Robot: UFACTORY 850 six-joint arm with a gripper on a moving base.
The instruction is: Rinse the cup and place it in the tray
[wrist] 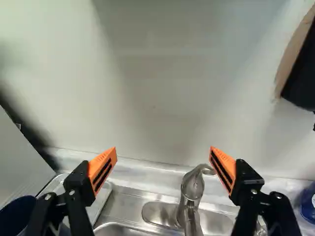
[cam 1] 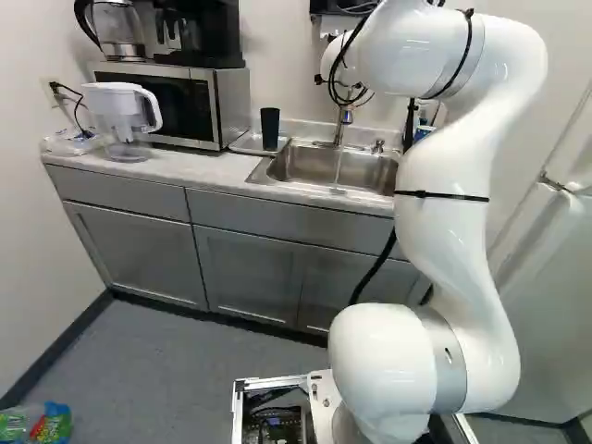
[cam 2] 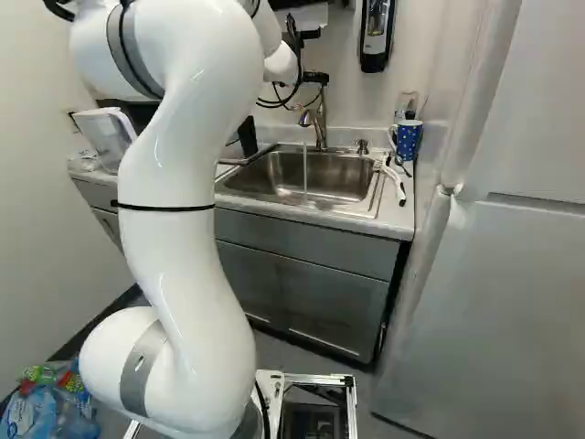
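In the right base view my gripper [cam 2: 315, 78] is partly hidden beyond the arm, above the sink [cam 2: 366, 194]. The wrist view shows the gripper [wrist: 163, 152] open, its orange pads far apart with nothing between them. A dark cup [cam 1: 269, 129] stands upright on the tray [cam 1: 242, 146], left of the sink in the left base view. In the wrist view its rim shows beside one finger, near the tray [wrist: 101, 200]. The faucet [wrist: 191, 196] stands ahead of the fingers, and a thin stream of water [cam 2: 305, 169] falls into the sink.
A blue dotted mug [cam 2: 408, 139] and a glass are at the sink's far right corner, near a white hose-like piece [cam 2: 391, 178]. Microwave [cam 1: 171, 102] and water pitcher [cam 1: 125, 120] stand on the counter's left. A dispenser [cam 2: 376, 35] hangs on the wall; a fridge [cam 2: 494, 302] stands right.
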